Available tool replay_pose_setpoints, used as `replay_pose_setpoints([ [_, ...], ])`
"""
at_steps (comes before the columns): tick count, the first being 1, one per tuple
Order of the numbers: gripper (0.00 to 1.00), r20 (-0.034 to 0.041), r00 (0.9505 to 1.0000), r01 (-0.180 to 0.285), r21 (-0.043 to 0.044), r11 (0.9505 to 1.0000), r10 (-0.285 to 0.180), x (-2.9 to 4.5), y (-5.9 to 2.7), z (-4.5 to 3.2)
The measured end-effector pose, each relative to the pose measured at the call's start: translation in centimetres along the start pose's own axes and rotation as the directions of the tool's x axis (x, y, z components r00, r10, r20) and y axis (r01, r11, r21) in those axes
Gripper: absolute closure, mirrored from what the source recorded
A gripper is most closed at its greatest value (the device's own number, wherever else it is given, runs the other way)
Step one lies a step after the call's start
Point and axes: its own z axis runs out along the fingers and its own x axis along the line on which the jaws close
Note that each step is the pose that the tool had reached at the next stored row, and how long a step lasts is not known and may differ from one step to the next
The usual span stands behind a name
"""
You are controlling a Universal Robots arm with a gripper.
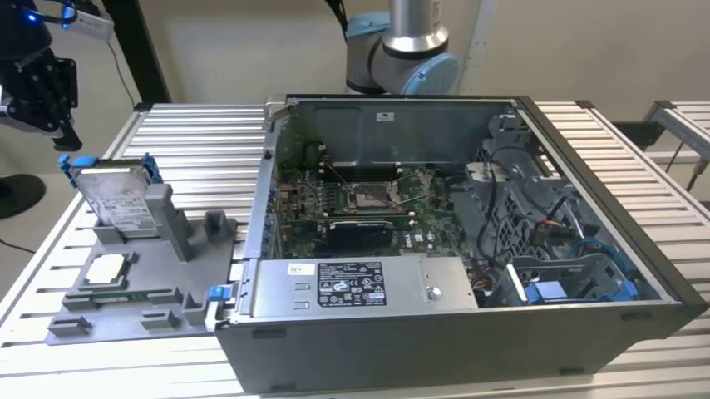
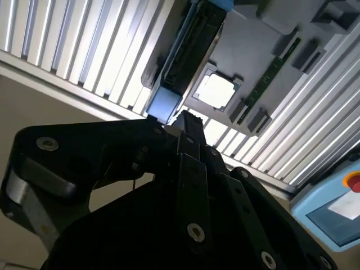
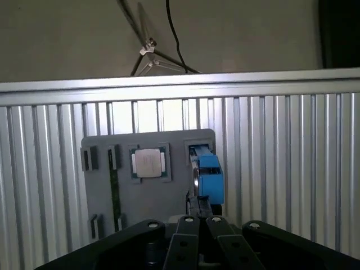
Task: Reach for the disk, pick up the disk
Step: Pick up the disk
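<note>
1. the disk (image 1: 115,199) stands on edge in a slot of the grey holder (image 1: 155,278), at the exterior view's left of the open computer case (image 1: 466,249). i judge this leaves its top edge and blue rails (image 3: 209,174) free to grasp.
2. the claw (image 1: 69,141) hangs above the disk, apart from it, pointing down at the rail end.
3. in both wrist views the claw looks drawn narrow, holding nothing.
4. a small chip (image 1: 106,266) lies flat in the same holder, near the disk.

At the exterior view's left, the disk (image 1: 115,199) is dull silver metal with blue plastic rails (image 1: 69,163); holder (image 1: 145,287) matt grey plastic; table (image 1: 199,137) ribbed bright metal.
</note>
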Motion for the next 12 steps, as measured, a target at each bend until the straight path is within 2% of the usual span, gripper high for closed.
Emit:
replay_pose_setpoints([
  [6, 1.00, 0.0000, 1.0000, 0.004, 0.0000, 1.0000, -0.004, 0.00, 0.00, 0.00],
  [7, 0.00, 0.0000, 1.0000, 0.005, 0.0000, 1.0000, -0.005, 0.00, 0.00, 0.00],
  [12, 0.00, -0.0001, 1.0000, 0.008, 0.0000, 1.0000, -0.008, 0.00, 0.00, 0.00],
])
